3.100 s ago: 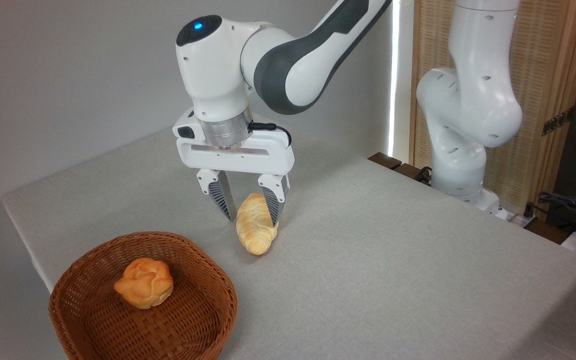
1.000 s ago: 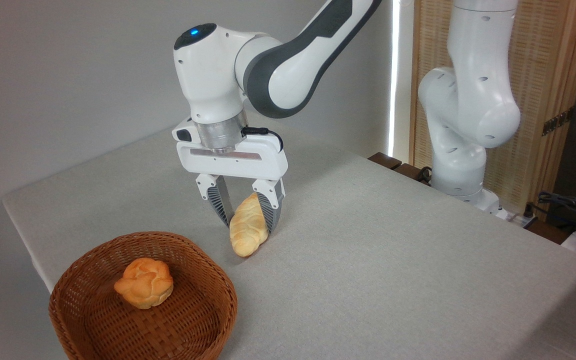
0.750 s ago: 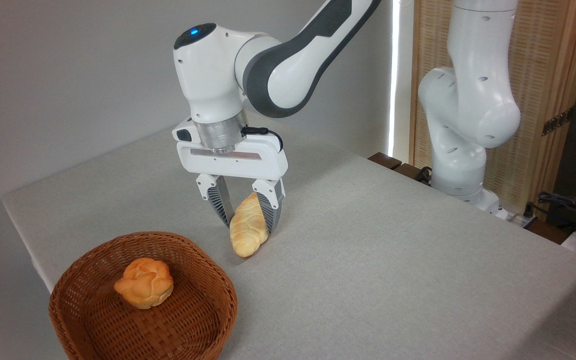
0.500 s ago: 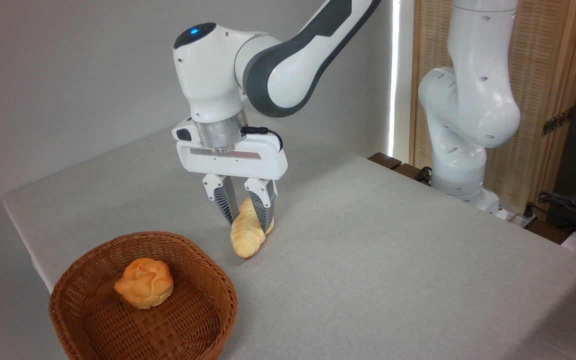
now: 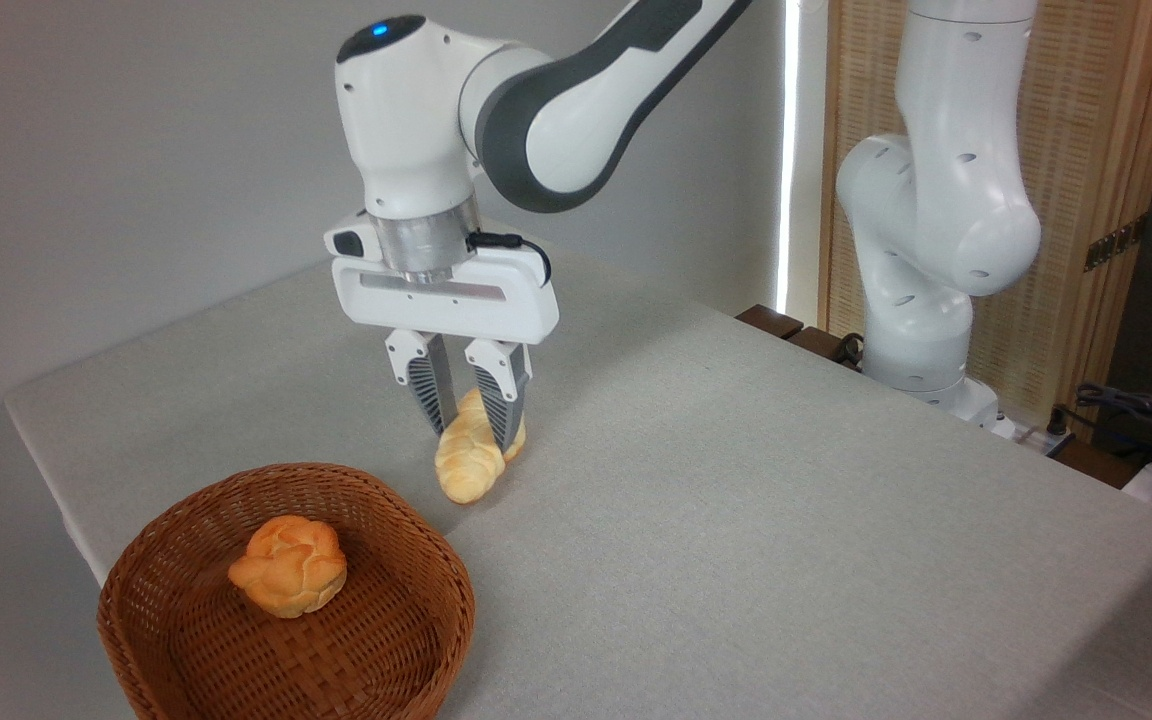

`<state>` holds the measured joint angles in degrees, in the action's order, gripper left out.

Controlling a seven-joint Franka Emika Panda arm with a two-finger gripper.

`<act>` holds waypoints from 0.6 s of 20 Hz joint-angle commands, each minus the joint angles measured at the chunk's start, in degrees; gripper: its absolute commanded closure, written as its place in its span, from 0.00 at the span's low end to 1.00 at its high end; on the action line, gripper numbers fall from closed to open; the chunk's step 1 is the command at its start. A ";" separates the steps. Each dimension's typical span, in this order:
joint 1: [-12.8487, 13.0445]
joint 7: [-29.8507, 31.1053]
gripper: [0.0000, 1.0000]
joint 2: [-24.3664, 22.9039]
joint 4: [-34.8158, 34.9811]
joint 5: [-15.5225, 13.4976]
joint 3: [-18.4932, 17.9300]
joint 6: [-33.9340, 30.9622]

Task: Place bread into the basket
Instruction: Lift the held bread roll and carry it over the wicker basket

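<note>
The tool (image 5: 467, 432) pinches the bread (image 5: 469, 459) across its middle, just above the tabletop (image 5: 736, 500). The loaf's long axis runs 1 to 7 o'clock; the basket (image 5: 286, 600) lies at 7 o'clock from it.

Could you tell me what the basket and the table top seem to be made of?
The basket looks like brown woven wicker: interlaced strips and a thick plaited rim show. The table top seems covered in matte grey cloth, with a fine, even texture and no shine.

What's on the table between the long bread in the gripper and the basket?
Nothing: in the camera view only bare grey table separates the bread, held by the gripper, from the basket.
</note>
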<state>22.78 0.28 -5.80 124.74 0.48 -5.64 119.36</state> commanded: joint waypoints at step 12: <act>-0.63 0.16 0.37 -0.09 -8.72 -0.56 -4.29 3.32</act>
<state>21.93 0.32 -6.17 117.97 0.47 -8.20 120.23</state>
